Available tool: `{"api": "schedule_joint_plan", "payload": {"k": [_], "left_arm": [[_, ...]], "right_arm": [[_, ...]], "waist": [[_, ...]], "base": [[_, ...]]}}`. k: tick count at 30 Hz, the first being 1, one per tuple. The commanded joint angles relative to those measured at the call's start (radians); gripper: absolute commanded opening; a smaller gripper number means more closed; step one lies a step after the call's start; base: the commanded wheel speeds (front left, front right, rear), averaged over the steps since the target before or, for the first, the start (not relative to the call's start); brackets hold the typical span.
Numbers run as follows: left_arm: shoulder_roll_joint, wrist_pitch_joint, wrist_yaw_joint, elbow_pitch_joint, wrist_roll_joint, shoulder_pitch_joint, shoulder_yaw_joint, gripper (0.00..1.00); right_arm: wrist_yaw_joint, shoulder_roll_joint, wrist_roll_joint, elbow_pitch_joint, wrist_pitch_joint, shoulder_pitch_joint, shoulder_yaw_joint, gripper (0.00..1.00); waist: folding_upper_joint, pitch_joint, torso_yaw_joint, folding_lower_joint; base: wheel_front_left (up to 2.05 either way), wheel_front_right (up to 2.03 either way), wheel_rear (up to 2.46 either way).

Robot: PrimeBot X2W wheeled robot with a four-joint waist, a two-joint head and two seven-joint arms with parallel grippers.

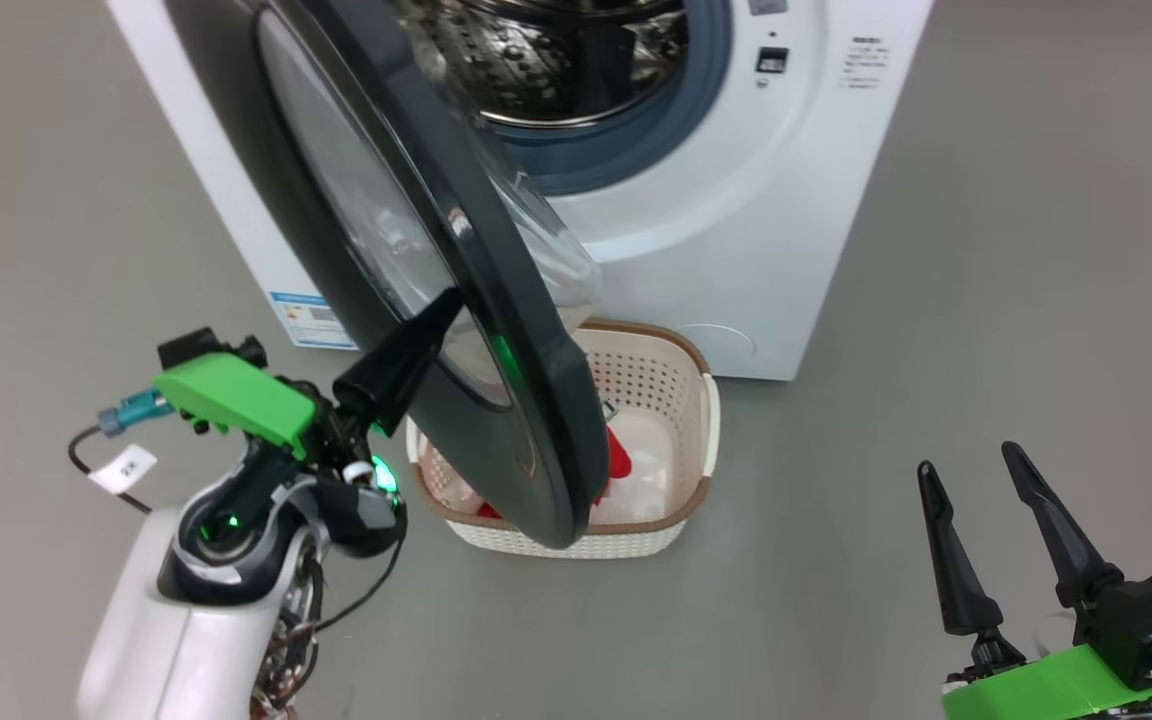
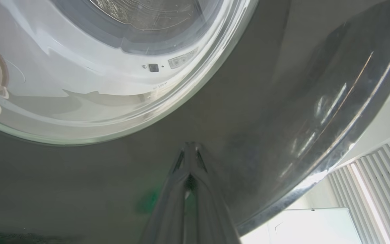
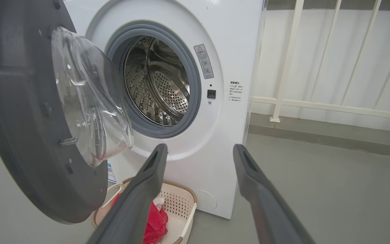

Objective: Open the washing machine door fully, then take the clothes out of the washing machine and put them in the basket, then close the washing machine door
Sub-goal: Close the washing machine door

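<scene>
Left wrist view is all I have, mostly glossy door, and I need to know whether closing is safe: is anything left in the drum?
Observer: The right wrist view shows the drum as bare steel, no fabric visible.
Operator: Then where did it all go?
Observer: Red clothes lie in the basket on the floor before the washing machine.
Operator: Is the other arm clear?
Observer: Yes, the right tool stands open, off to the right, apart from the door.
</scene>
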Motion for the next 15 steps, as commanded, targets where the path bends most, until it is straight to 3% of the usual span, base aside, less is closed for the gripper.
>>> {"api": "schedule_joint_plan", "payload": {"k": [1,15], "left_arm": [[0.013,-0.003,-0.019,-0.021,-0.011,-0.051,0.019,0.0],[0.013,-0.063,-0.067,0.039,-0.035,-0.139,-0.008,0.0]], "right_arm": [[0.0,-0.013,0.012,-0.023,-0.008,-0.045,0.025,1.0],[0.0,-0.013,0.045,-0.011,-0.013,-0.071,0.03,1.0]], "waist": [[-0.0001,0.015,-0.025,0.0],[-0.0001,0.061,-0.111,0.0]], "base": [[0.0,0.0,0.0],[0.0,0.0,0.0]]}}
